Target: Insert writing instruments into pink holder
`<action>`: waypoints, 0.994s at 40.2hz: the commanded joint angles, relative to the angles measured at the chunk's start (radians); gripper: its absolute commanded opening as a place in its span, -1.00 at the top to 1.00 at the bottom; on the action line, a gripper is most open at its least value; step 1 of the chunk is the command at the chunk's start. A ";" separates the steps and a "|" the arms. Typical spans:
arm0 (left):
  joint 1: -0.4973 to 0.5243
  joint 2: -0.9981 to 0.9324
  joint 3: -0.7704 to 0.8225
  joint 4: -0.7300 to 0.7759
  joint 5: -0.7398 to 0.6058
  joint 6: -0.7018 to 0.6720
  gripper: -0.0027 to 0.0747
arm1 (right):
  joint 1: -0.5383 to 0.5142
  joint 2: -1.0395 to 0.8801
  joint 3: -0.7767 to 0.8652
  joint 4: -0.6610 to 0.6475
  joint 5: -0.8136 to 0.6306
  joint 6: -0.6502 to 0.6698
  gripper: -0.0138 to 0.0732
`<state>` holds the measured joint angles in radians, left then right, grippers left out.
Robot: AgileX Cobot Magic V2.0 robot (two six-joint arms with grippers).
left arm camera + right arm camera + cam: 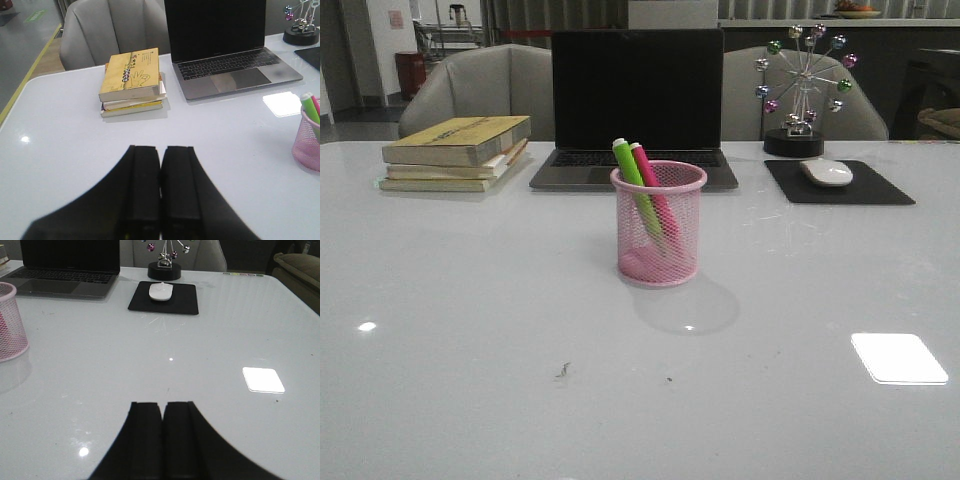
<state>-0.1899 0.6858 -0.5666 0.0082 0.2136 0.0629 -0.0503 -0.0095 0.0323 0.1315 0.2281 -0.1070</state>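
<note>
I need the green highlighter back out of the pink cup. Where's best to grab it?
Grip the green highlighter by its capped top, coming down from above. Only that end shows above the pink cup rim, leaning left-back, with the pink highlighter close beside it.

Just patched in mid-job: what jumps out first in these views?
The pink holder at the middle of the table, with the green highlighter and the pink highlighter leaning inside it, caps up. Behind it sits a dark laptop, books to its left, a mouse on a pad to its right. Both grippers' jaws are shut, holding nothing.
</note>
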 commanded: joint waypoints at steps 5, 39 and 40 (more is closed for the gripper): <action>0.000 0.002 -0.030 -0.008 -0.099 0.001 0.67 | 0.000 -0.014 -0.007 0.004 -0.082 0.002 0.57; 0.000 0.002 -0.030 -0.008 -0.049 0.001 0.67 | 0.000 -0.014 -0.007 0.004 -0.082 0.002 0.57; 0.000 0.002 -0.030 -0.008 -0.049 0.001 0.67 | 0.000 -0.014 -0.007 0.004 -0.082 0.002 0.57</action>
<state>-0.1899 0.6881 -0.5666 0.0082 0.2368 0.0629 -0.0503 -0.0095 0.0323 0.1322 0.2281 -0.1070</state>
